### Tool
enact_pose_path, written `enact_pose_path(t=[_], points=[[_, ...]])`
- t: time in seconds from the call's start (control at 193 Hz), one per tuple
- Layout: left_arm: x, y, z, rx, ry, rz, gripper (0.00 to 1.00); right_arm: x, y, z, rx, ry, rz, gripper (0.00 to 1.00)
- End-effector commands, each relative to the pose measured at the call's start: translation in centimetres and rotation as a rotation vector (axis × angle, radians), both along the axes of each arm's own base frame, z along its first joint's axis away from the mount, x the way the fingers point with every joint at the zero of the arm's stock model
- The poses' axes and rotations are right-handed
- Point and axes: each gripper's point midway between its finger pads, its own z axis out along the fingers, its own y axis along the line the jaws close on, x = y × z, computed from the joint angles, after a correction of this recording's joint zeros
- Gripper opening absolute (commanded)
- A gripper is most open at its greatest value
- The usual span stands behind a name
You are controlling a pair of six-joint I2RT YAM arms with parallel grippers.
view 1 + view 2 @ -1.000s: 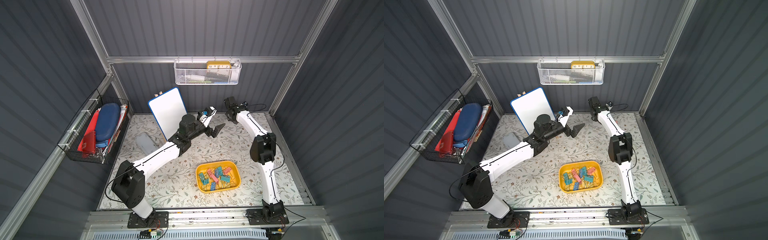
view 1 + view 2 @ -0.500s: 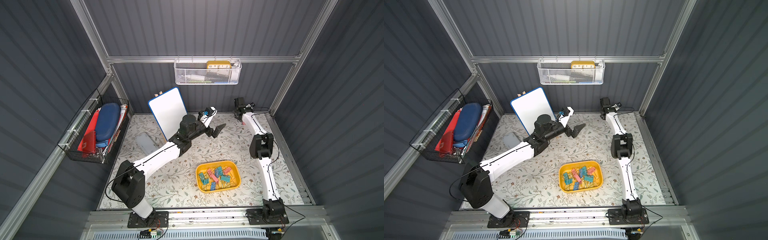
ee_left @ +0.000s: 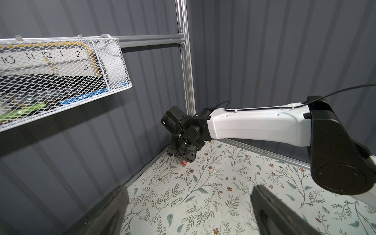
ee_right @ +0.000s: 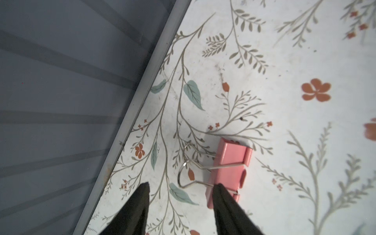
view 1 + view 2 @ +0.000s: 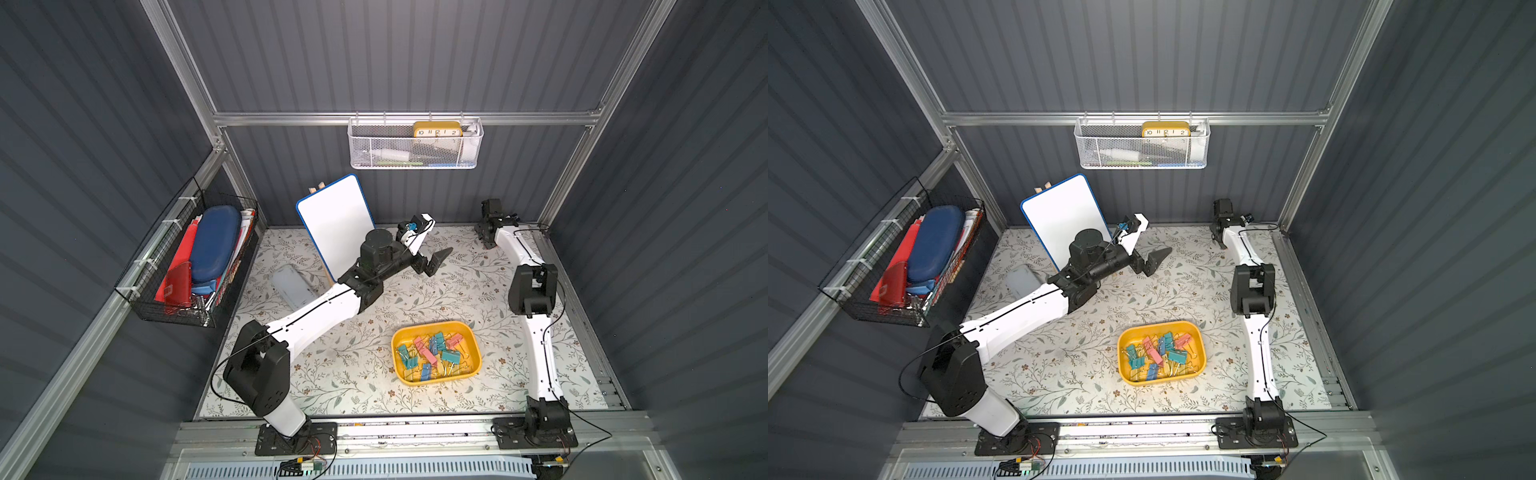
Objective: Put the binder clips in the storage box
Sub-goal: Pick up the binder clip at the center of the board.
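The right gripper [image 4: 182, 186] points down in the far right corner. In both top views its wrist hides the fingertips and anything beneath them. The right wrist view shows one pink binder clip [image 4: 232, 162] flat on the floral mat [image 4: 284, 61], its wire handle between the spread, unclamped fingers. One fingertip [image 4: 221, 196] overlaps its end; contact cannot be told. The left gripper [image 3: 191, 211] is blurred, cropped, wide apart and empty. The remaining binder clips [image 5: 432, 353] lie in the storage box [image 5: 432, 325].
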Motion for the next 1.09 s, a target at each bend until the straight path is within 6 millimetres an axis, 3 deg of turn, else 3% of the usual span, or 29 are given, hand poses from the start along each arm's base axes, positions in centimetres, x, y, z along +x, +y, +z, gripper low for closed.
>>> enact_pose_path(t=[0.0,0.155,0.321,0.512,0.771,0.952,1.086], points=[[-0.3,0.0,0.4,-0.001,-0.018,-0.004,0.99,0.0,-1.1,1.3,0.024,-0.014,0.013,0.57],[-0.5,-0.1,0.4,-0.001,-0.021,-0.008,0.99,0.7,-1.3,-0.6,0.093,-0.007,0.056,0.62],[-0.5,-0.2,0.2,0.003,-0.019,-0.008,0.99,0.9,-0.6,-1.6,0.174,0.004,0.069,0.62],[-0.5,-0.3,0.3,0.001,-0.020,-0.009,0.99,-0.4,0.2,-3.5,0.238,0.078,0.059,0.45],[-0.8,-0.4,0.6,-0.003,-0.024,-0.014,0.99,-1.2,2.0,-3.0,0.304,0.105,0.137,0.24],[-0.7,-0.4,0.6,-0.004,-0.027,-0.013,0.99,-2.4,4.4,-2.1,0.307,0.131,0.240,0.23],[-0.7,-0.4,0.7,-0.009,-0.025,-0.013,0.99,-3.6,5.9,-0.1,0.280,0.131,0.327,0.23]])
